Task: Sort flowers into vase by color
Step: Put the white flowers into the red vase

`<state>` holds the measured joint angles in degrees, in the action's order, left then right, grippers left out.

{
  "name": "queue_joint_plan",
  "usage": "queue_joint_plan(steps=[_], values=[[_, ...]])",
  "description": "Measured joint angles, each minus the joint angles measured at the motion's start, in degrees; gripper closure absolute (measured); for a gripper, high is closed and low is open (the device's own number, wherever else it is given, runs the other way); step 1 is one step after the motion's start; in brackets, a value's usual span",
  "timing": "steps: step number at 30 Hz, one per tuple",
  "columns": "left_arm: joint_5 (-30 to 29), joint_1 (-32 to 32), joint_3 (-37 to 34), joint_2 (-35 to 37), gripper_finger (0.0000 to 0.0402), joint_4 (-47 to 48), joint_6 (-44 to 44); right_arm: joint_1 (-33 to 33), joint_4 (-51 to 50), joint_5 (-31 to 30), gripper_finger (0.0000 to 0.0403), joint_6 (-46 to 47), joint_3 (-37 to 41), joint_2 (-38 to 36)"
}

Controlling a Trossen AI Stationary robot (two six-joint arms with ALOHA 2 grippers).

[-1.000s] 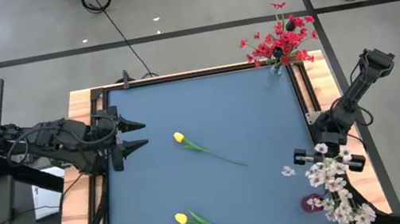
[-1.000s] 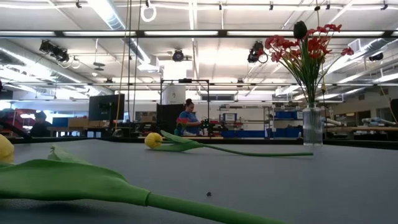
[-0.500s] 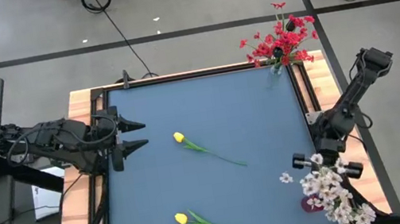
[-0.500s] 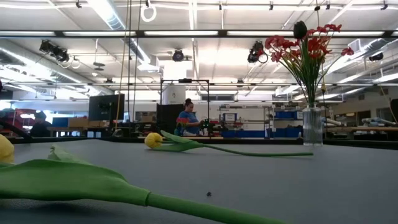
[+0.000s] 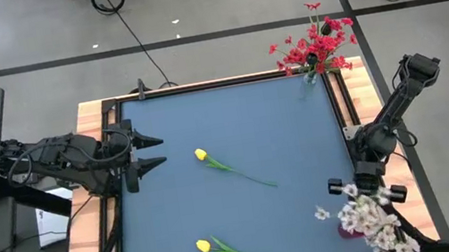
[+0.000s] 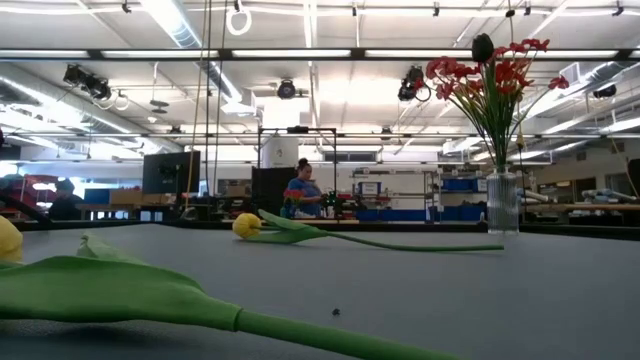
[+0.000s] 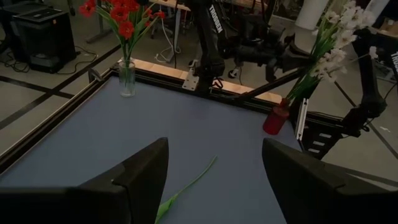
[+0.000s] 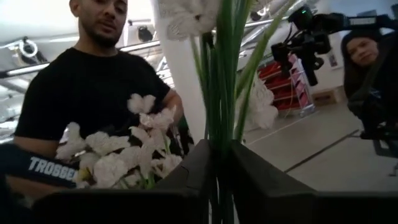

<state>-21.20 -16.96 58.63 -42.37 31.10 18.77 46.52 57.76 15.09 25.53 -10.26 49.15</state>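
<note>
My right gripper point(image 5: 364, 194) is at the table's near right corner, shut on a spray of whitish-pink flowers point(image 5: 374, 227) over a small red vase point(image 5: 348, 229). Two yellow tulips point(image 5: 201, 155) point(image 5: 203, 246) lie flat on the blue mat, stems toward the right. Red flowers point(image 5: 313, 44) stand in a clear glass vase point(image 6: 502, 200) at the far right corner. At the left edge my left gripper point(image 5: 159, 151) hangs open with nothing between its fingers. My right gripper pinches the bunched green stems point(image 8: 221, 134) of the whitish-pink flowers between its two fingers point(image 8: 193, 168). The fingers lie across the stems, roughly level, coming from the far right. The bunch stands nearly upright, blossoms above, and its lower ends point(image 7: 287, 101) reach the red vase's mouth.
The mat's raised dark frame point(image 5: 336, 108) and wooden border run around the table. A person in a black shirt point(image 8: 93, 93) stands close beyond the near right corner, another person point(image 8: 367, 56) beside. The mat's middle lies bare between the tulips and the vases.
My right gripper has gone toward the table's near edge and a little down, carrying the whitish-pink flowers with it toward the red vase. The blossoms now sit closer to the near right corner. The tulips and the red flowers have stayed put.
</note>
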Motion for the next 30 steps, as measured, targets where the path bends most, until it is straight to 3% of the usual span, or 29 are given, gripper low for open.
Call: queue_joint_plan(steps=[8,17,24,30], values=[[0.0,0.0,0.0,0.0,0.0136,0.0,0.0,1.2,-4.9,3.1,0.0296,-4.0,0.0,0.0],[0.0,0.0,0.0,0.0,0.0136,0.0,0.0,2.3,-4.7,4.1,0.0257,-2.1,0.0,0.0],[0.0,0.0,0.0,0.0,0.0136,0.0,0.0,2.3,-5.9,9.6,0.0206,-1.0,0.0,0.0],[0.0,0.0,0.0,0.0,0.0136,0.0,0.0,2.3,-8.0,13.5,0.0194,2.0,0.0,0.0]])
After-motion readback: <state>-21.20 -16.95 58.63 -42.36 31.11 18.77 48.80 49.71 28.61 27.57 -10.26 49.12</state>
